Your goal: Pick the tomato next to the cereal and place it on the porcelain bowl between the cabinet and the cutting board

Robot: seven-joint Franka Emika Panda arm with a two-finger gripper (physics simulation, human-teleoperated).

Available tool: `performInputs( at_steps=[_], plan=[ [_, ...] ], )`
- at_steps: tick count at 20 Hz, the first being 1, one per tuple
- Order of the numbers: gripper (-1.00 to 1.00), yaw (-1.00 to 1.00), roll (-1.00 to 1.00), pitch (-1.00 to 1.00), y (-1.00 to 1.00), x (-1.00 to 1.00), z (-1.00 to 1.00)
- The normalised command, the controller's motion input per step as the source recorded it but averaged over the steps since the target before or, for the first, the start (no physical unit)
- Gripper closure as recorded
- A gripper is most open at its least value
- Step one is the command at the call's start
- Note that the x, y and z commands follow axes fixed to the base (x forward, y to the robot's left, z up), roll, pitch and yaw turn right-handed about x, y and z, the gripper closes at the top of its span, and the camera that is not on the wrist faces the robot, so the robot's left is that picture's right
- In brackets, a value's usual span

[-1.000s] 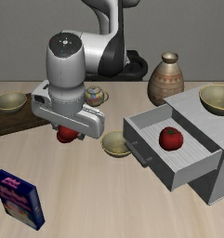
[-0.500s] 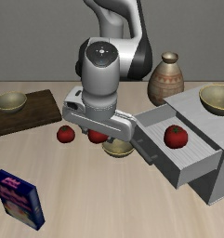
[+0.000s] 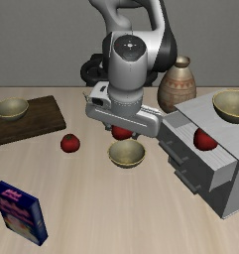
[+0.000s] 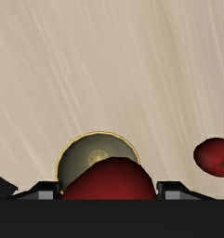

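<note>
Kitchen setting. Wooden table (image 3: 61,179) carries a drawer cabinet (image 3: 215,184). Just beside cabinet: bowl (image 3: 127,153); tomato (image 3: 69,144) farther out. Behind cabinet: clay jug (image 3: 178,84). Well apart from cabinet: cutting board (image 3: 47,117), cereal box (image 3: 20,211).

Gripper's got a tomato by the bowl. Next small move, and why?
Probably ease forward and down over the bowl. The gripper is shut on the tomato, which hangs just above the bowl's near rim, not yet over its middle.
</note>
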Motion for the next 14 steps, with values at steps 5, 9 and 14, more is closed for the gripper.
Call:
performInputs(
  at_steps=[5,9,14],
  plan=[
    [-1.00,0.00,0.00,0.00,0.00,-0.20,0.00],
    [-1.00,0.00,0.00,0.00,0.00,0.00,0.00],
    [-1.00,0.00,0.00,0.00,0.00,0.00,0.00]
  ],
)
